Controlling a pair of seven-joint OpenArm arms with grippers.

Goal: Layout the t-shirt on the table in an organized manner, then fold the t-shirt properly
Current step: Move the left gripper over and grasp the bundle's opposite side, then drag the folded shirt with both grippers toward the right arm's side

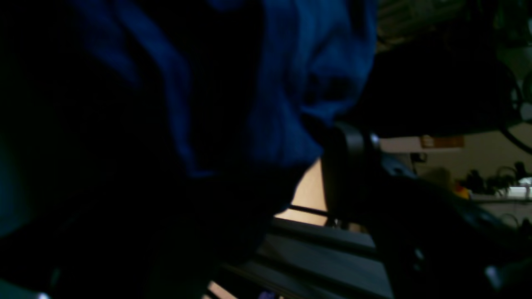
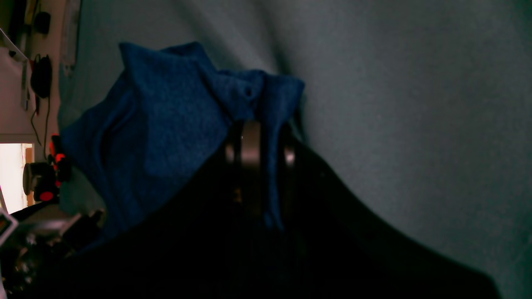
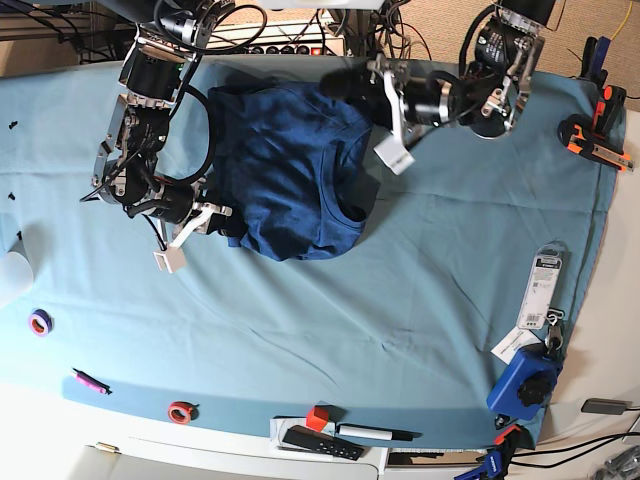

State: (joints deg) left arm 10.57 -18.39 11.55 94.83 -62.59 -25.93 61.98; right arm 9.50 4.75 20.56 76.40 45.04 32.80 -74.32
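Observation:
The dark blue t-shirt (image 3: 290, 170) lies crumpled on the far middle of the teal table (image 3: 400, 300). My right gripper (image 3: 228, 222) is at the shirt's near left edge. In the right wrist view it (image 2: 259, 137) is shut on a fold of the t-shirt (image 2: 166, 120), lifted off the cloth (image 2: 395, 104). My left gripper (image 3: 345, 85) is at the shirt's far right edge with its jaws wide. In the dark left wrist view, blue fabric (image 1: 291, 83) bunches beside one black finger (image 1: 349, 166); the other finger is hidden.
Along the near table edge lie a purple tape roll (image 3: 40, 322), a pink marker (image 3: 88, 381), a red tape roll (image 3: 180, 411), a red block (image 3: 317, 417), a black remote (image 3: 320, 442) and a pen (image 3: 375, 433). A blue device (image 3: 527, 380) and orange-black clamps (image 3: 590, 140) are at the right.

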